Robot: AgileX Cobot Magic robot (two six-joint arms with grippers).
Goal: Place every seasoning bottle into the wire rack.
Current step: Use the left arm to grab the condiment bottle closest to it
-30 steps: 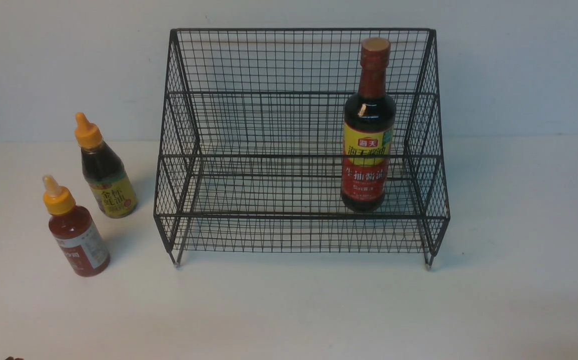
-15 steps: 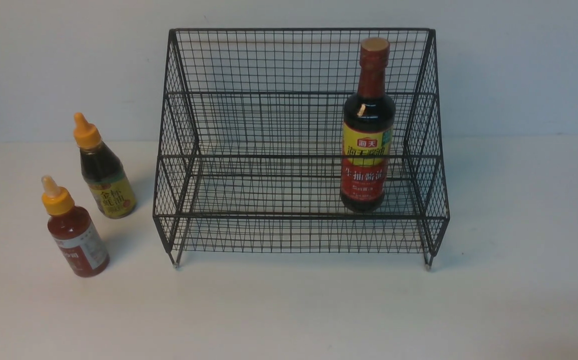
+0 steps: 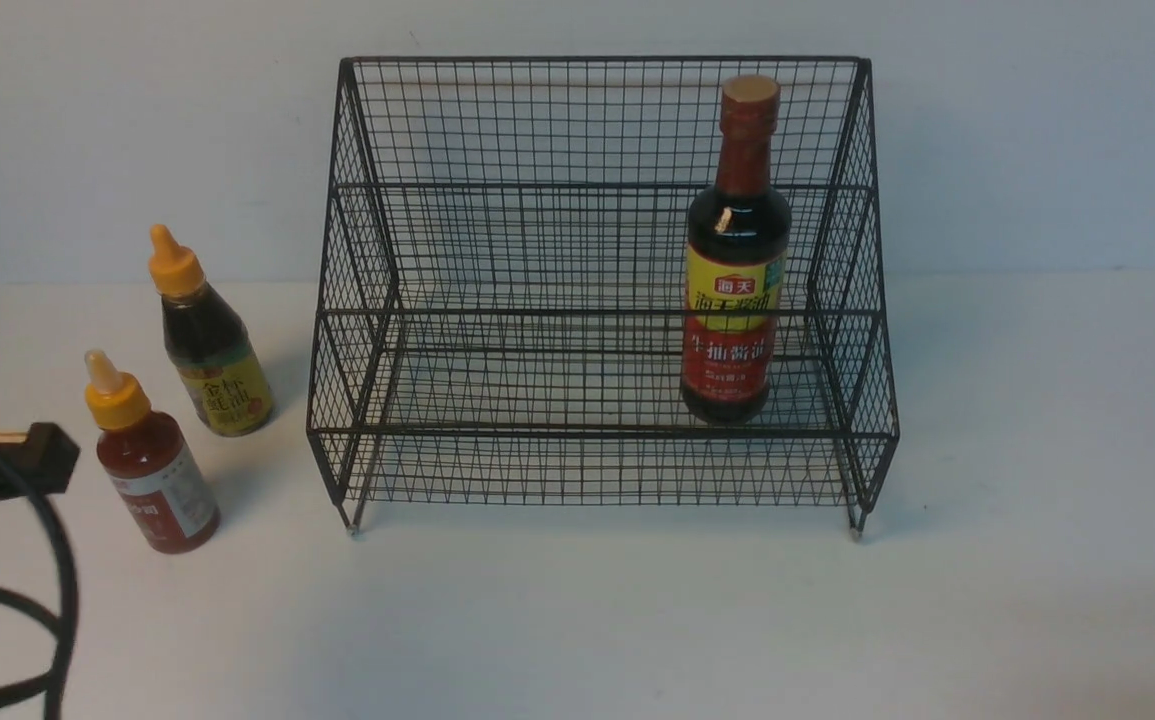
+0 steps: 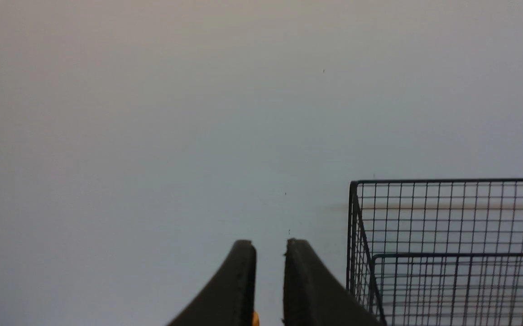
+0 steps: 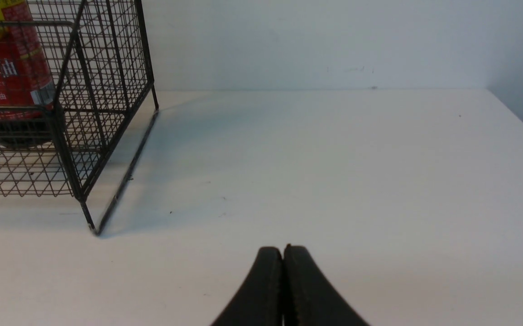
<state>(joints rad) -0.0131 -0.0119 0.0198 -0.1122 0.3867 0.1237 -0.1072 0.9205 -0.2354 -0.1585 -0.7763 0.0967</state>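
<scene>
Brown-capped tall bottle point(image 3: 737, 300) | label 海天, 生抽酱油 | wire rack point(image 3: 537, 431) lower tier

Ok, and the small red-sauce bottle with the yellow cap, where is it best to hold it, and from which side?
Grip the red-sauce bottle at its round body, around the label; the yellow cap tapers to a nozzle and would probably slip. It stands upright, so come level from the robot's left; the dark small bottle stands behind it, toward the wire rack.

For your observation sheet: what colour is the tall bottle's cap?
Brown; the cap shows best in the front view.
</scene>
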